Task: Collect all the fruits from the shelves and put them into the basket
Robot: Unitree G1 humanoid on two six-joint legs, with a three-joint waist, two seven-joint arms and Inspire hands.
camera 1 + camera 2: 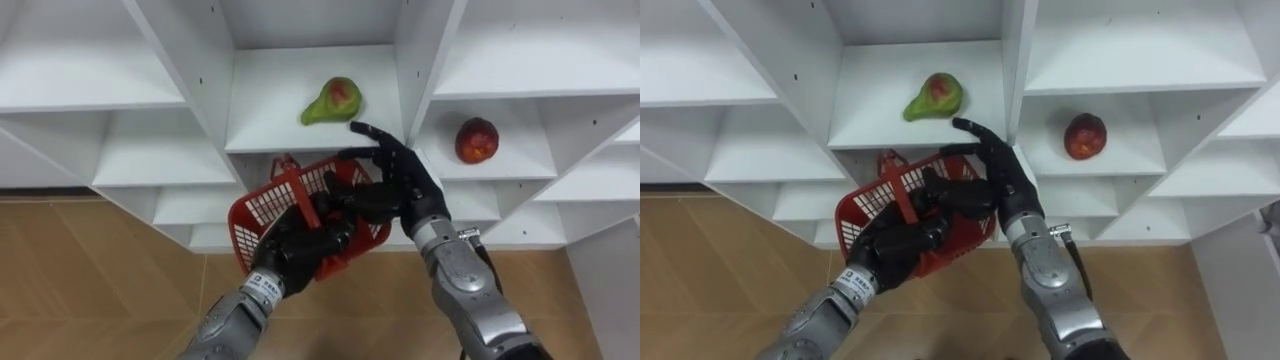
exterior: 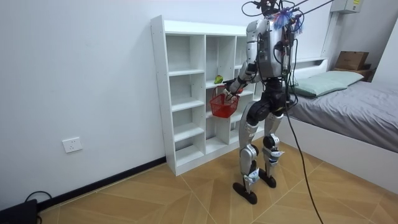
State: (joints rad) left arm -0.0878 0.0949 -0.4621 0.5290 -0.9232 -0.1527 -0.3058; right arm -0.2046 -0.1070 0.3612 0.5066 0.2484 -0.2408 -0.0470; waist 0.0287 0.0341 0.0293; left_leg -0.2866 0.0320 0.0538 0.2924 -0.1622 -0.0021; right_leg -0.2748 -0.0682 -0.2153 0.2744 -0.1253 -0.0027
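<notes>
My left robot hand point(image 1: 300, 245) grips the basket point(image 1: 262, 208); splayed right robot hand point(image 1: 405, 180) could nudge the pear point(image 1: 333, 101), at eleven o'clock, deeper

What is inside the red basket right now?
No fruit shows in the red basket, only its mesh wall. The left hand gripping it and the open right hand cover most of the inside.
</notes>
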